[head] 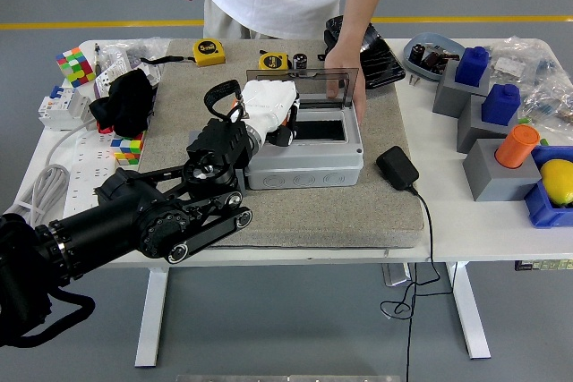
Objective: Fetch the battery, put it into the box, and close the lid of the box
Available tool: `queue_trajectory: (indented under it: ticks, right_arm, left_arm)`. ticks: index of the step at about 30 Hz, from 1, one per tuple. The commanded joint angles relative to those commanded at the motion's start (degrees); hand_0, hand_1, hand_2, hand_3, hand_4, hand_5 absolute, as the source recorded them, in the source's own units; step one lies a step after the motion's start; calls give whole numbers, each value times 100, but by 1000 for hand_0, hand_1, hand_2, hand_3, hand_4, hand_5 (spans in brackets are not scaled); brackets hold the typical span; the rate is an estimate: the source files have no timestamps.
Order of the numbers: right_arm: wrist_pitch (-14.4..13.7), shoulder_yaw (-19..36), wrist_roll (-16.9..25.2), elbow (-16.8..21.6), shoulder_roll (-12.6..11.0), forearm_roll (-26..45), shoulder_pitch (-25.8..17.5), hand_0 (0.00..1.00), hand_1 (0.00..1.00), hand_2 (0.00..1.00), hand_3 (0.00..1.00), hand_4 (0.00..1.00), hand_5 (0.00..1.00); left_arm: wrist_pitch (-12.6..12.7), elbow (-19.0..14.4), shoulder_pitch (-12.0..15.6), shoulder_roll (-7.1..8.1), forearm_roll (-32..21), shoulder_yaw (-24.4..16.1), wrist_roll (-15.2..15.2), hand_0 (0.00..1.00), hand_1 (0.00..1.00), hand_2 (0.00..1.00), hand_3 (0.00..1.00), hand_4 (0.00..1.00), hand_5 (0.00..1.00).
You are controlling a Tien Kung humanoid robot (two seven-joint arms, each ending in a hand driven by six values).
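Observation:
The grey box [304,167] sits on the grey mat [295,212] in the middle of the table. Its clear lid [300,87] stands upright at the back, and a person's hand [345,73] rests on the lid's right end. My left hand [283,130], white with a black arm, is over the box's left part, at the edge of the dark opening [322,131]. The orange battery shows only in part; the hand hides the left of the opening. My right arm is out of view.
A black adapter [396,167] with its cable lies right of the box. Two yellow tape measures [209,51] and a black tray [372,55] lie behind it. Grey blocks with blue and orange pieces [501,163] stand at right. A power strip [85,176] and cube [76,66] lie at left.

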Motion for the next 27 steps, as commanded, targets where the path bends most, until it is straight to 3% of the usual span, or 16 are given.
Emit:
queue_trajectory:
  ticks: [2, 3, 8, 20, 21, 27]
  right_arm:
    - [1, -13, -1, -3, 2, 17, -4, 674, 717, 711, 686, 998, 690]
    - [1, -13, 0, -2, 2, 24, -8, 675, 717, 710, 686, 998, 690]
    - [0, -38, -4, 0, -4, 16, -5, 676, 717, 710, 686, 998, 691]
    - [-3, -99, 6, 12, -5, 46, 29, 675, 717, 711, 686, 998, 691]
    - [-3, -107, 6, 12, -9, 54, 28, 675, 717, 711, 686, 998, 691]
    - [-8, -119, 6, 12, -13, 54, 25, 676, 717, 710, 686, 998, 691]
  left_arm:
    - [43, -12, 3, 0, -177, -10, -18, 249, 186, 214, 317, 788, 2]
    - [57, -35, 6, 0, -287, -25, -15, 239, 131, 180, 292, 807, 2]
    - [125, -172, -31, 0, -444, -87, -60, 238, 130, 180, 281, 800, 2]
    - [184, 172, -244, 0, -569, 25, -139, 240, 137, 181, 282, 793, 2]
    - [194, 154, -243, 0, -638, 37, -144, 250, 233, 258, 403, 825, 2]
    - [273, 10, -243, 0, -863, 75, -160, 254, 221, 246, 388, 826, 2]
